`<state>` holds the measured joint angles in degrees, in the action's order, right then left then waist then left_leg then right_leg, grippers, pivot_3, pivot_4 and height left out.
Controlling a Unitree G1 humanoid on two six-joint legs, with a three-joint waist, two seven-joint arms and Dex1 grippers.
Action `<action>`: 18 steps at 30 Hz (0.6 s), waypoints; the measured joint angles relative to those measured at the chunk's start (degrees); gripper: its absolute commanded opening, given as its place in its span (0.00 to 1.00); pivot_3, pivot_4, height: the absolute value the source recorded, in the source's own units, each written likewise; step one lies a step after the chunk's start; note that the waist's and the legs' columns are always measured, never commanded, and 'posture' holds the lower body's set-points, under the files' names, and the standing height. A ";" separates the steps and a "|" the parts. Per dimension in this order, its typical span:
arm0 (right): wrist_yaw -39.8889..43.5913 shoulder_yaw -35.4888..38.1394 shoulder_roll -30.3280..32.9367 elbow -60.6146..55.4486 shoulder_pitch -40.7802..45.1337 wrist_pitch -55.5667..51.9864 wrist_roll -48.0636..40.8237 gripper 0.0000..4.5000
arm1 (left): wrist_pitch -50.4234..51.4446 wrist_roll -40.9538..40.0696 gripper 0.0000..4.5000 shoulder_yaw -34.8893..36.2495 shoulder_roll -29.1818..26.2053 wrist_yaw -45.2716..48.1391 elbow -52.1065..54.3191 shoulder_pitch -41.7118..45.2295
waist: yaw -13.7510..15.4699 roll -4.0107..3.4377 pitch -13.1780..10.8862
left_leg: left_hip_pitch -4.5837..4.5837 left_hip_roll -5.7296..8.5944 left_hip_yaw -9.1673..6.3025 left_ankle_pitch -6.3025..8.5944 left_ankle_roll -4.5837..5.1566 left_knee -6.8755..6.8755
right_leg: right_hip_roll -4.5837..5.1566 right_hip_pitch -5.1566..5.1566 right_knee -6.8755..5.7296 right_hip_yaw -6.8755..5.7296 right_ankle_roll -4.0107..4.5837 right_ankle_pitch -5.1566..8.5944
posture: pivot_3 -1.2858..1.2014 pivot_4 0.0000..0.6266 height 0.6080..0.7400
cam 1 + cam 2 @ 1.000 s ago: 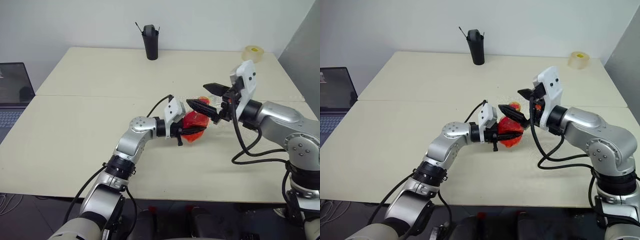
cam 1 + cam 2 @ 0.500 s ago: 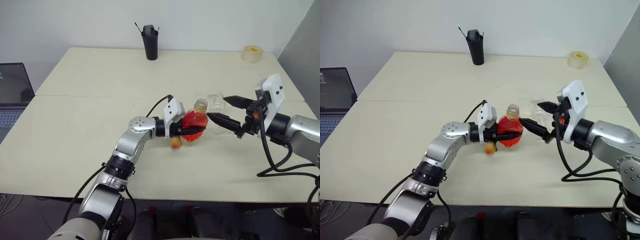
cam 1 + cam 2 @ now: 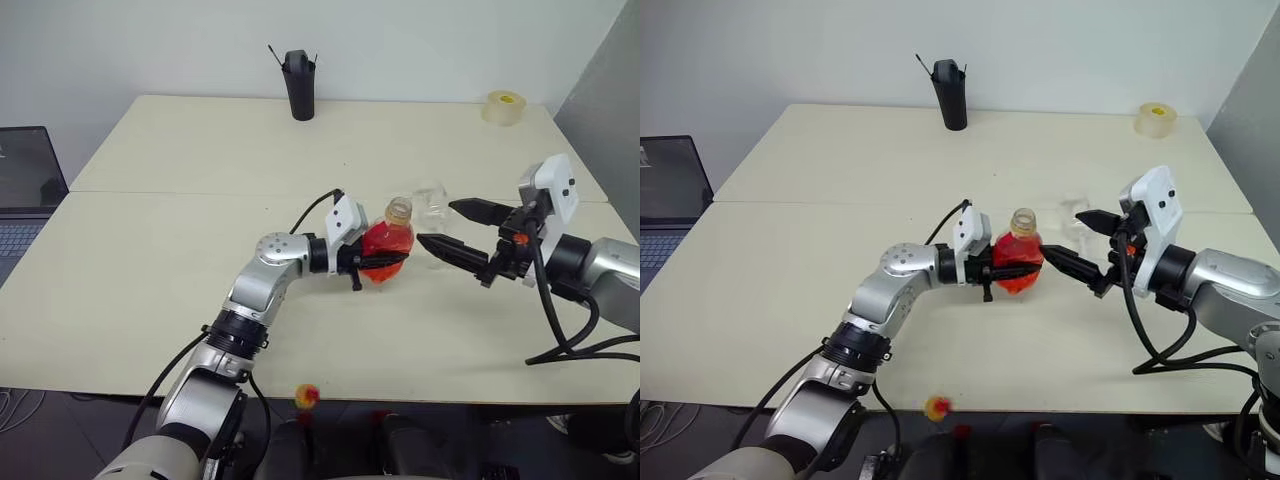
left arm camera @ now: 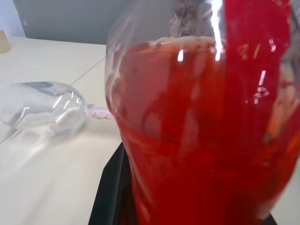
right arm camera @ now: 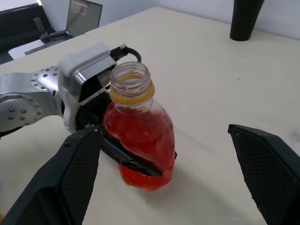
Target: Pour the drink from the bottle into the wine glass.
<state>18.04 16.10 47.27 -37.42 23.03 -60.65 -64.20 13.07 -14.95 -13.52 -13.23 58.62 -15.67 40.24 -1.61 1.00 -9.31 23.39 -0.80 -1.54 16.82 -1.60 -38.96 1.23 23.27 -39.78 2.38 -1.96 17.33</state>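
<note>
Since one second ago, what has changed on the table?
The right gripper drew back from the small clear plastic bottle of red-orange drink, open. The yellow cap came off and fell past the table's front edge. The left gripper stays shut on the bottle; the clear wine glass is unmoved.

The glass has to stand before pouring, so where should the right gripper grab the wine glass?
Probably the thin stem, from above: the wine glass lies on its side on the table, and its rounded bowl looks wide and slippery.
</note>
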 measured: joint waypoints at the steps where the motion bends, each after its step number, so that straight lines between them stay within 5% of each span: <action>1: -0.24 -0.08 -0.03 -0.05 0.00 0.00 -0.03 1.00 | -0.40 0.27 0.20 0.48 0.04 -0.76 -1.00 0.26 | 0.00 0.00 0.00 | 0.00 0.00 0.00 0.00 0.00 0.00 | 0.00 0.00 0.00 0.00 0.00 0.00 | 0.52 0.24 1.00; 11: -3.10 -5.05 -3.62 -0.44 1.59 0.10 -0.77 1.00 | -3.04 0.55 0.20 13.82 0.23 -17.55 -14.36 7.04 | -0.28 0.01 0.00 | -0.03 -0.02 0.00 0.00 0.00 0.00 | -0.01 0.00 -0.02 0.00 0.00 0.00 | 0.52 0.24 1.00; 18: -7.11 -18.44 -13.42 4.29 10.18 1.45 9.06 1.00 | -5.08 4.00 0.20 20.22 -4.53 -31.95 -15.61 1.74 | -0.27 0.03 0.01 | -0.04 -0.01 -0.03 -0.06 -0.11 -0.01 | 0.06 0.03 -0.07 -0.02 0.00 0.00 | 0.52 0.24 1.00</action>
<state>10.93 -2.33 33.85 -33.12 33.22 -59.20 -55.13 8.00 -10.95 6.71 -17.76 26.67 -31.28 41.97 -1.88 1.03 -9.30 23.35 -0.81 -1.57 16.76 -1.71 -38.97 1.29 23.30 -39.84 2.36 -1.96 17.33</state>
